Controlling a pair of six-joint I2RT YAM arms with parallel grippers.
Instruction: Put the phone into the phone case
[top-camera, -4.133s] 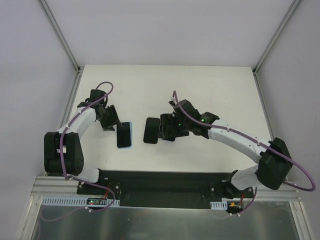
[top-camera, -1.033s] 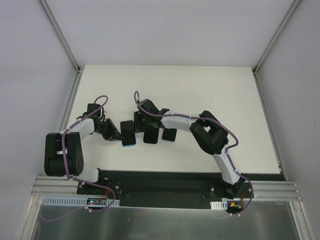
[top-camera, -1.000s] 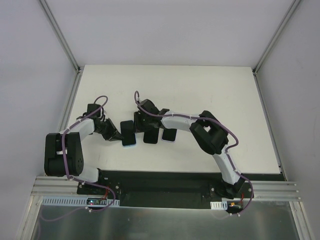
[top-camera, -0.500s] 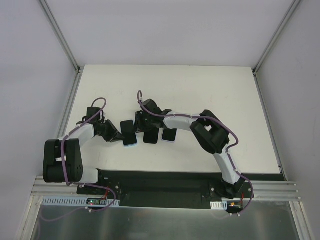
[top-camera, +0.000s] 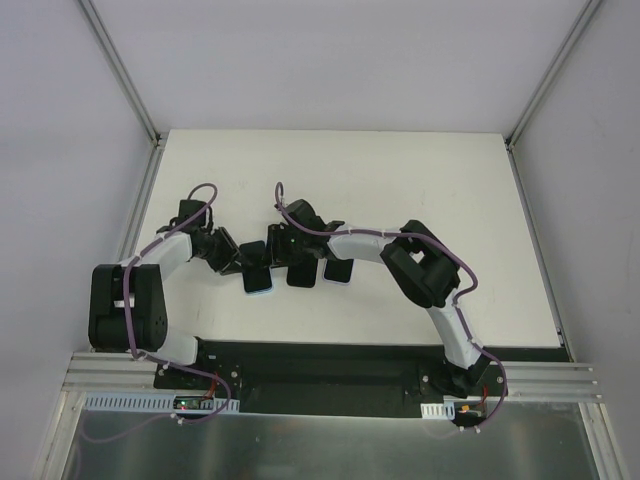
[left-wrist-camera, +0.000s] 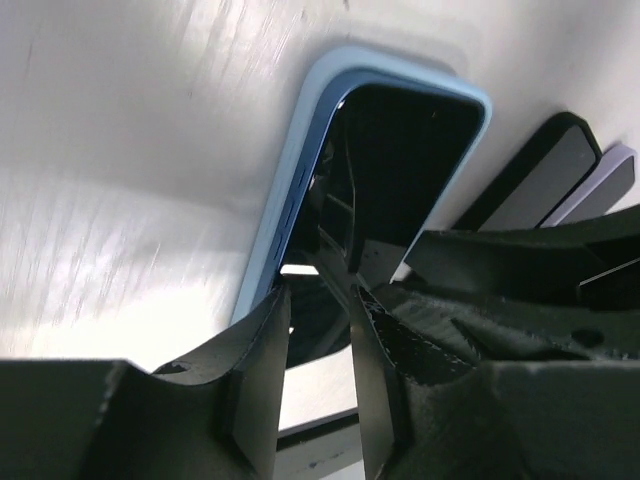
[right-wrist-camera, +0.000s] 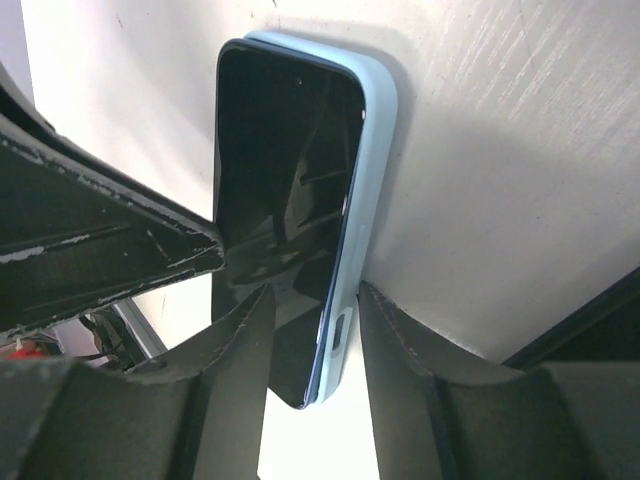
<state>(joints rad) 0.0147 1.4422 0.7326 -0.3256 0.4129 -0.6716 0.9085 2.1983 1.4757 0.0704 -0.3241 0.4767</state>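
Note:
The phone (top-camera: 256, 268), black-screened with a dark blue rim, lies in the light blue phone case (top-camera: 262, 288) on the white table. My left gripper (top-camera: 238, 262) reaches it from the left, my right gripper (top-camera: 276, 250) from above right. In the left wrist view the left gripper (left-wrist-camera: 318, 295) hovers over the near end of the phone (left-wrist-camera: 400, 140), jaws slightly apart and holding nothing, with the case (left-wrist-camera: 290, 170) rim beside them. In the right wrist view the right gripper (right-wrist-camera: 315, 300) is open. One finger is over the phone (right-wrist-camera: 280, 150) screen, the other just outside the case (right-wrist-camera: 375, 170).
A black phone-shaped slab (top-camera: 302, 272) and a lavender-edged one (top-camera: 338, 270) lie just right of the cased phone, under the right arm. Both show in the left wrist view as the black slab (left-wrist-camera: 530, 170) and the lavender one (left-wrist-camera: 605, 185). Grey walls enclose the table.
The right gripper's jaws have widened over the last second. The left gripper has shifted slightly, closer over the phone. The phone stays in the case on the table.

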